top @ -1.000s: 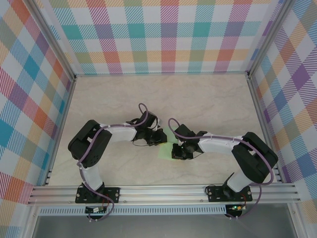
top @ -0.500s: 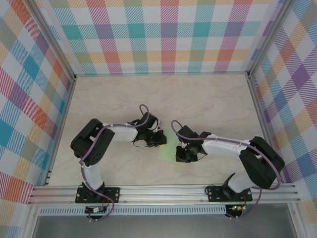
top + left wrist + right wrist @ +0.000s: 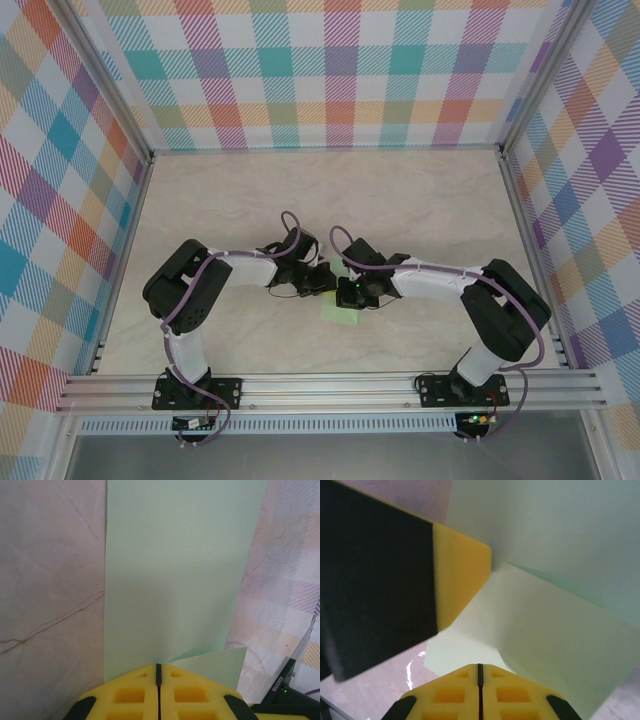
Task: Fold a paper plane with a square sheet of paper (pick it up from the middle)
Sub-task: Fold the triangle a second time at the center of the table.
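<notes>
The square sheet of paper lies pale mint-green on the table between the two arms. My left gripper is shut, with its tips resting on the sheet, which runs flat ahead of the jaws. A lighter flap lifts at the right of them. My right gripper is shut where a raised, creased flap of the sheet comes in. The left gripper's yellow finger touches the paper at the flap's far corner. No finished paper plane shape is visible.
The marble-patterned table stretches behind and to both sides of the arms. Checked walls with metal frame rails enclose it. Both arms bend inward, with their wrists almost touching over the paper.
My right gripper has moved left and slightly forward, closing up to the left gripper and covering more of the sheet. The left arm has hardly shifted.
</notes>
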Action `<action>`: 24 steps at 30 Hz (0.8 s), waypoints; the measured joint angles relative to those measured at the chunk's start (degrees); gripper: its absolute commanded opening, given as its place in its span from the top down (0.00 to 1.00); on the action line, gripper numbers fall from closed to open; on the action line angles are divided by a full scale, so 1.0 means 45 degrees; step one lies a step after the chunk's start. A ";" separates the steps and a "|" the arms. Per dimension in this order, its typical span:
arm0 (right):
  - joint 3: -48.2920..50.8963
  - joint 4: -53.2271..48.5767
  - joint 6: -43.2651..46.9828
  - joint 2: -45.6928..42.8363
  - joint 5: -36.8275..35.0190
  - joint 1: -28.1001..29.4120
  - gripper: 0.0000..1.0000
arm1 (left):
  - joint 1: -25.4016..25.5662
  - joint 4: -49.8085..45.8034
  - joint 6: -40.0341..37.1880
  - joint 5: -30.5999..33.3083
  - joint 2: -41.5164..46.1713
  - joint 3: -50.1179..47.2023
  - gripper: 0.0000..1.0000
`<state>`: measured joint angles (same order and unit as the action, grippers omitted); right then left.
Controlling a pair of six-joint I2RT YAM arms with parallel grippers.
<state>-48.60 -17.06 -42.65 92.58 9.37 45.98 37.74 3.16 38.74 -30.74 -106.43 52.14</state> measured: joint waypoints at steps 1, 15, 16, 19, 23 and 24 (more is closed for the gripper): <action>0.0034 0.0194 -0.0015 0.0039 -0.0049 0.0000 0.96 | 0.0000 0.0063 0.0024 -0.0024 0.0000 -0.0034 0.95; 0.0335 0.1355 -0.0107 0.0588 -0.0554 0.0000 0.98 | -0.0010 0.0355 0.0194 -0.0078 0.0000 -0.0165 0.96; 0.0369 0.1409 -0.0107 0.0593 -0.0563 0.0000 0.98 | -0.0010 0.0355 0.0194 -0.0078 0.0000 -0.0165 0.96; 0.0452 0.1525 -0.0107 0.0588 -0.0593 0.0000 0.98 | -0.0010 0.0350 0.0194 -0.0063 0.0000 -0.0165 0.96; 0.0670 0.1773 -0.0097 0.0466 -0.0588 0.0000 0.98 | -0.0010 0.0340 0.0194 -0.0044 0.0000 -0.0165 0.96; 0.0753 0.1841 -0.0092 0.0408 -0.0593 0.0000 0.98 | -0.0010 0.0335 0.0194 -0.0034 0.0000 -0.0165 0.96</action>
<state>-45.21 -8.78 -43.07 94.41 6.70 45.98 37.69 4.67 39.62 -30.89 -106.43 51.40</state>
